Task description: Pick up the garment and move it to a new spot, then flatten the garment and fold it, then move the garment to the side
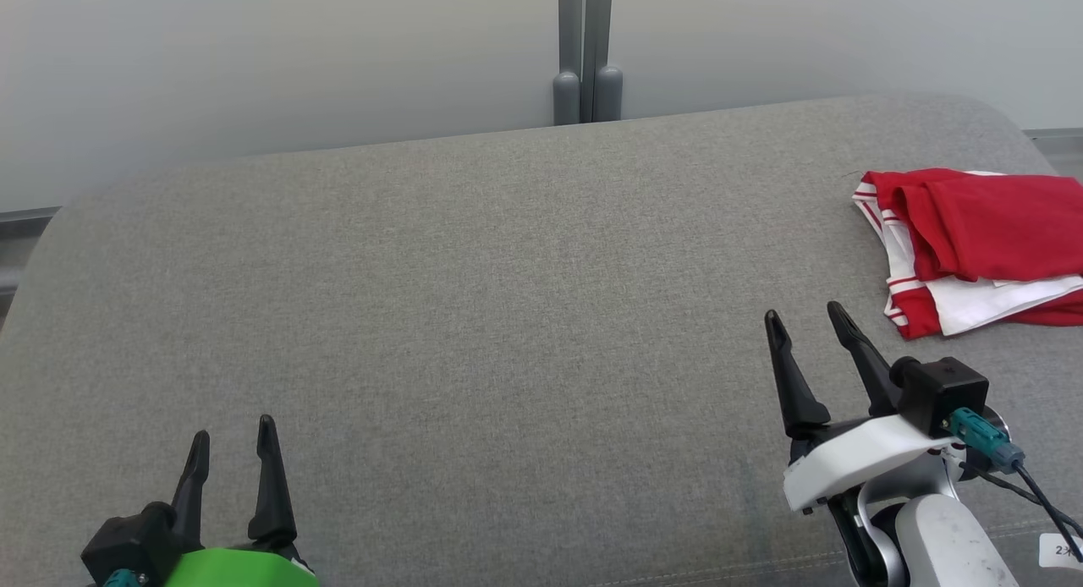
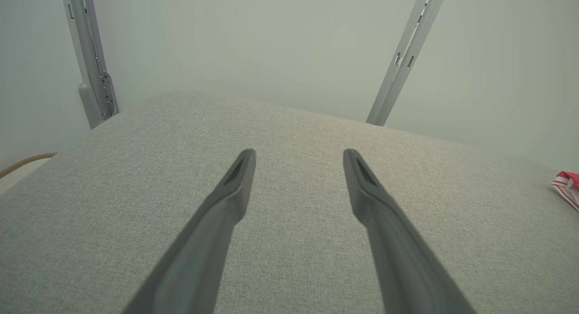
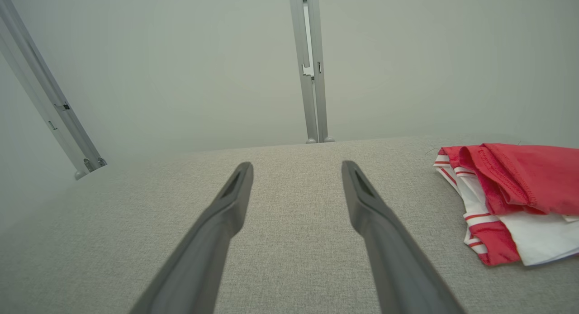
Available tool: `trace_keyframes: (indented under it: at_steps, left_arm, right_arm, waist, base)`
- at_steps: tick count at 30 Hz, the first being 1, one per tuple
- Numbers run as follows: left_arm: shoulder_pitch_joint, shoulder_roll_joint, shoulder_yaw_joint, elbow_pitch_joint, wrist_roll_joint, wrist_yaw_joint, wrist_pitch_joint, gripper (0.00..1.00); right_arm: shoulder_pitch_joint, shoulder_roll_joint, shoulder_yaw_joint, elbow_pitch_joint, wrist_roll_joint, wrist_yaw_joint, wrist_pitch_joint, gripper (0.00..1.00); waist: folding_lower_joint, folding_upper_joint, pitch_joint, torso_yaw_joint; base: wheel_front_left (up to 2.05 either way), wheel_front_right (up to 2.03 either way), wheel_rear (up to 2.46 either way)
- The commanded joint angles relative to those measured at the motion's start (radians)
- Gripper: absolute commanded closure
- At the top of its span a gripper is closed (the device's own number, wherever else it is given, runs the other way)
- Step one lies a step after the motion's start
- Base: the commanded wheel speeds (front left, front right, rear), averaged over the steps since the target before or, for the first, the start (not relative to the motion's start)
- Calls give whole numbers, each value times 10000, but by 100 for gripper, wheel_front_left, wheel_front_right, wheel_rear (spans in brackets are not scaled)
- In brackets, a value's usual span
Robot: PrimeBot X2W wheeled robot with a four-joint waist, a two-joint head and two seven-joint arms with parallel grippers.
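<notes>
A: Start at the right gripper [image 1: 804,313]. What is it doing?

B: Nothing in it. Its two fingers [image 3: 221,223] stand spread, tips over bare table [image 1: 508,274], touching no cloth. The left gripper [image 1: 234,427] is the same, spread and empty, well off to the other side.

A: And the garment [image 1: 981,232]?

B: Ahead of the right gripper and out to its outer side, near the tips but apart from them. It is well apart from the left gripper. It lies in a loose stack close to the table's rounded corner, and its far side runs out of the head view.

A: So what could go wrong?

B: If it's to be lifted, the layers are the trouble. Pinch the top red fold alone and I'd expect the stack to peel open and trail. Narrow fingers coming in low could also shove the cloth ahead of them instead of getting under it, and that way lies the edge. I can't tell how much table lies beyond it.

A: Anything else?

B: The table cover looks grippy, so dragging would likely rumple the bottom layer.

A: Materials?

B: The garment looks like thin, limp cloth. It has red panels over white, striped trim on the side facing the gripper and a stitched hem on the top fold. Its edges are soft and rolled, with no crisp creases. The table is grey woven fabric, matte, with rounded corners. The fingers are dark, hard and smooth, tapering to slim tips with a slot down the inner face. Past the table are a plain pale wall [image 1: 254,63] and grey metal posts [image 1: 584,46].
</notes>
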Motion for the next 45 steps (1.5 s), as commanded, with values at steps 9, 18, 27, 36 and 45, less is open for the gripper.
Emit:
trace_keyframes:
  at_steps: [9,18,27,36,45]
  left_arm:
    - [102,-54,46,147,160,-97,-45,0]
    - [18,-163,-181,508,154,-131,51,100]
    - [-148,-379,243,607,-1141,-449,458,100]
    - [-315,-544,603,695,-2211,-724,804,100]
    - [-479,-727,978,781,-3299,-1006,1166,100]
  right_arm:
    - [116,-19,77,165,188,-3,-104,0]
    - [251,46,96,575,192,2,-34,100]
    - [215,-11,-8,690,1922,2,189,100]
    - [139,-55,-113,786,3347,2,383,100]
    - [65,-90,-230,873,4793,2,595,100]
  waist:
    - [1,0,-114,-14]
    - [1,0,-156,-25]
    - [1,0,-139,13]
    - [1,0,-123,48]
    - [1,0,-106,88]
  base:
    - [0,0,0]
    - [0,0,0]
    - [0,0,0]
    - [0,0,0]
    - [0,0,0]
